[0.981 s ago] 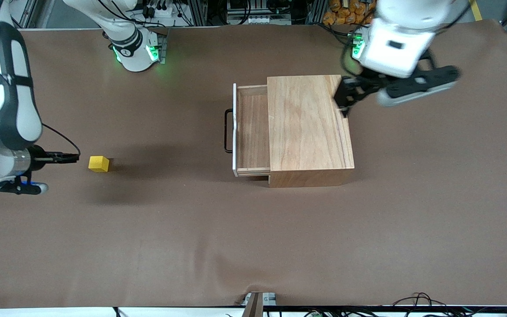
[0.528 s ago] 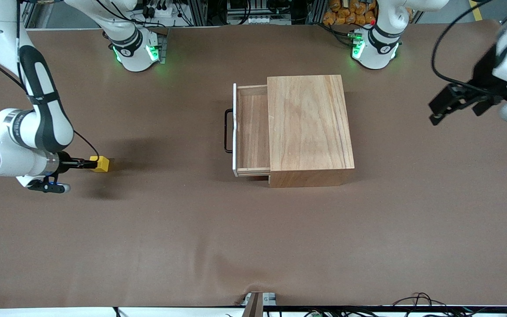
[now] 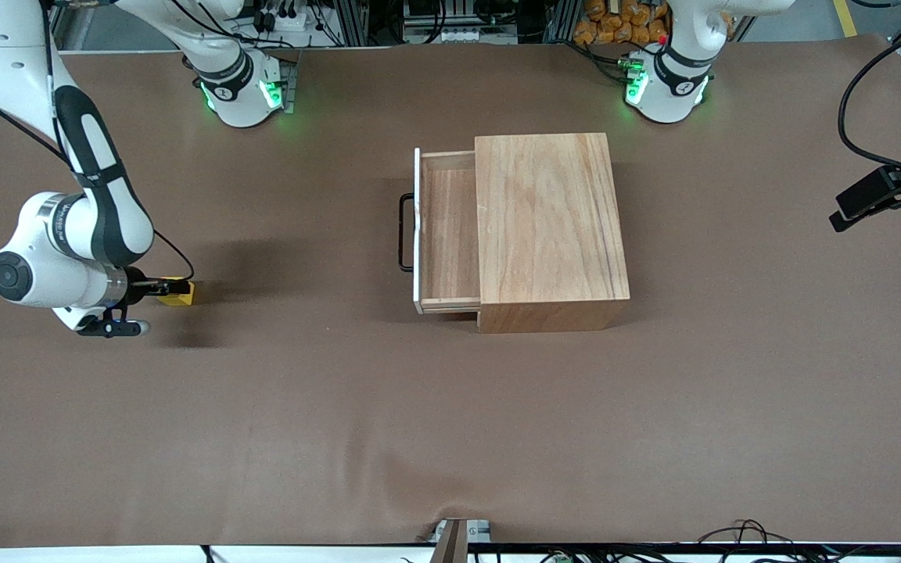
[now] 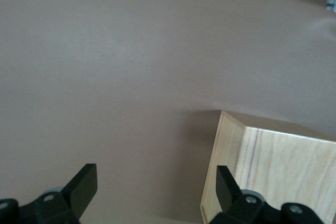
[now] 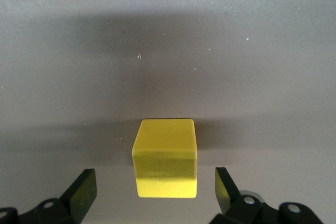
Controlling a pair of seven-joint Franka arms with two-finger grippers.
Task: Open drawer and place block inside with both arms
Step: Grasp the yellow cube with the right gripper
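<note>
The yellow block [image 3: 181,292] rests on the brown table toward the right arm's end. My right gripper [image 3: 158,288] is low at the block, open. In the right wrist view the block [image 5: 165,157] lies partly between the two fingertips [image 5: 84,191], with a gap on each side. The drawer [image 3: 447,227] stands partly pulled out of the light-wood cabinet [image 3: 548,223], its black handle [image 3: 403,233] facing the right arm's end, and it is empty. My left gripper [image 3: 839,221] hangs open over the table at the left arm's end, holding nothing; its wrist view shows a cabinet corner [image 4: 273,166].
Brown cloth covers the table [image 3: 450,422]. The two green-lit arm bases [image 3: 243,94] [image 3: 665,86] stand along the edge farthest from the front camera. Cables run along the table's nearest edge [image 3: 740,536].
My right gripper has moved in to the block and now hangs above it. My left arm has swung away from above the cabinet out to its own end of the table.
</note>
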